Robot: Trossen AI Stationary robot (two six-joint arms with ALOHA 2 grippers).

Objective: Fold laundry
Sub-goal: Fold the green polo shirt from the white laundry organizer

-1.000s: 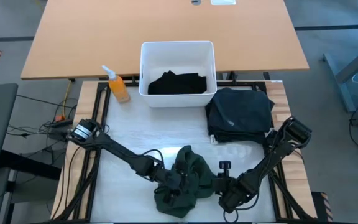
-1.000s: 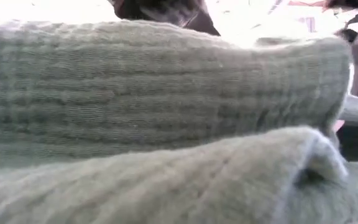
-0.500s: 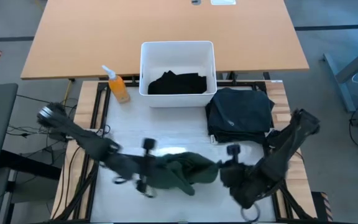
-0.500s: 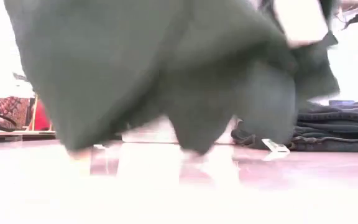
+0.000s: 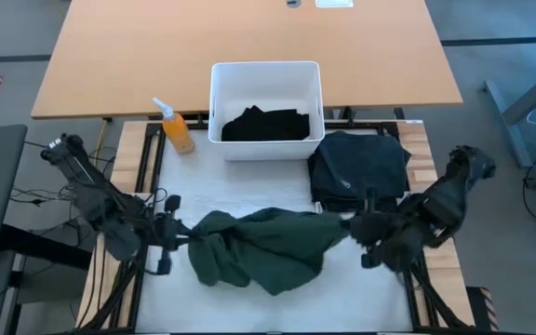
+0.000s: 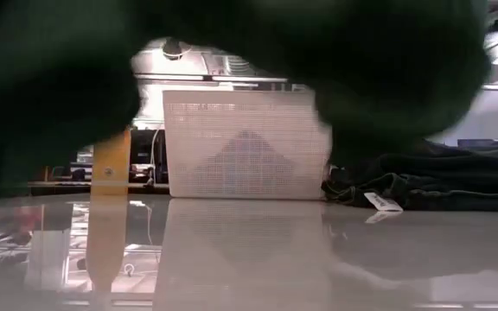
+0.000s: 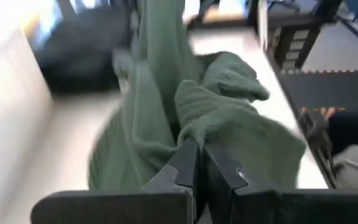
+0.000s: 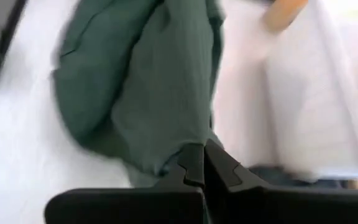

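We stretch the dark green knitted cloth garment between left gripper and right gripper, both clenched on opposite edges, lifting it to spread it flat.

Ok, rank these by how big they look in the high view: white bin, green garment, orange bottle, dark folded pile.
1. green garment
2. white bin
3. dark folded pile
4. orange bottle

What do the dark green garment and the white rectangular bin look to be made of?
Dark green garment: soft knit cloth, matte, likely fleece or waffle cotton; the left wrist view shows ribbed texture and limp folds where it hangs from the left gripper and right gripper. White rectangular bin: probably plastic, with smooth rigid walls and rounded corners.
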